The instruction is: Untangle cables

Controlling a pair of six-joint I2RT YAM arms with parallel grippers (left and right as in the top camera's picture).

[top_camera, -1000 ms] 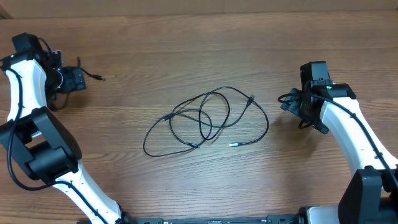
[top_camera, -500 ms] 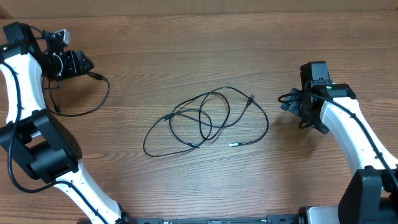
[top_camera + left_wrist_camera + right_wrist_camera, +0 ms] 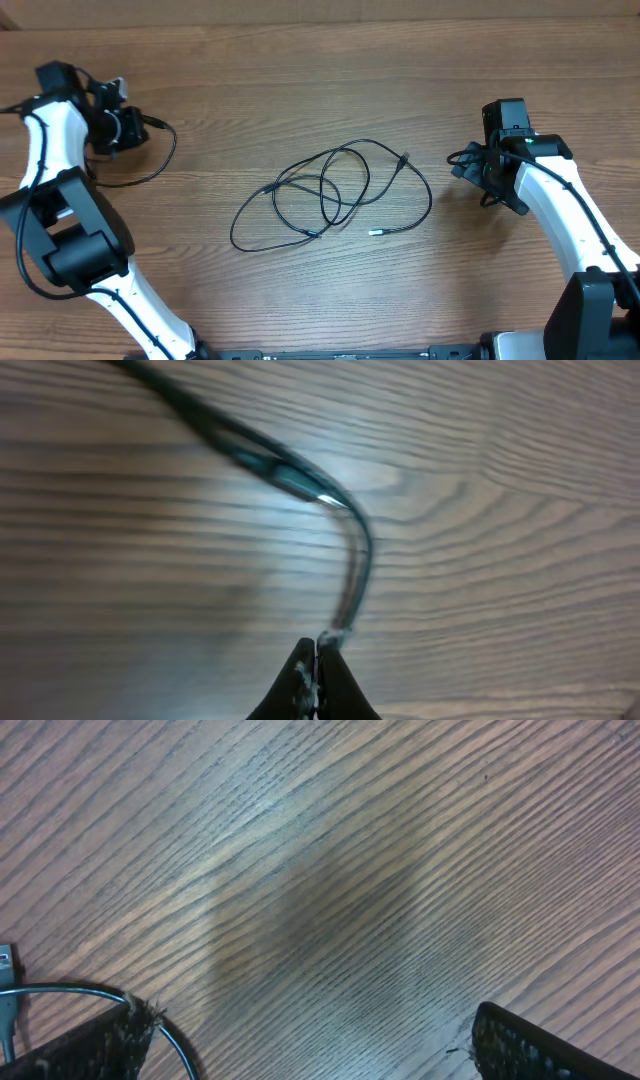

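Wooden table [image 3: 300, 60] bears loose black cables [image 3: 330, 190] at its middle

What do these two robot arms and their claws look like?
The left arm and right arm have smooth white shells, bulky black joints and thin black wires alongside. A small green light glows near the right wrist. The left gripper and right gripper each have two black fingers, frayed at the edges.

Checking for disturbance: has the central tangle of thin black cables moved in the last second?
No. The tangle of thin black cables lies unchanged, same loops, same spot on the wooden table's grain.
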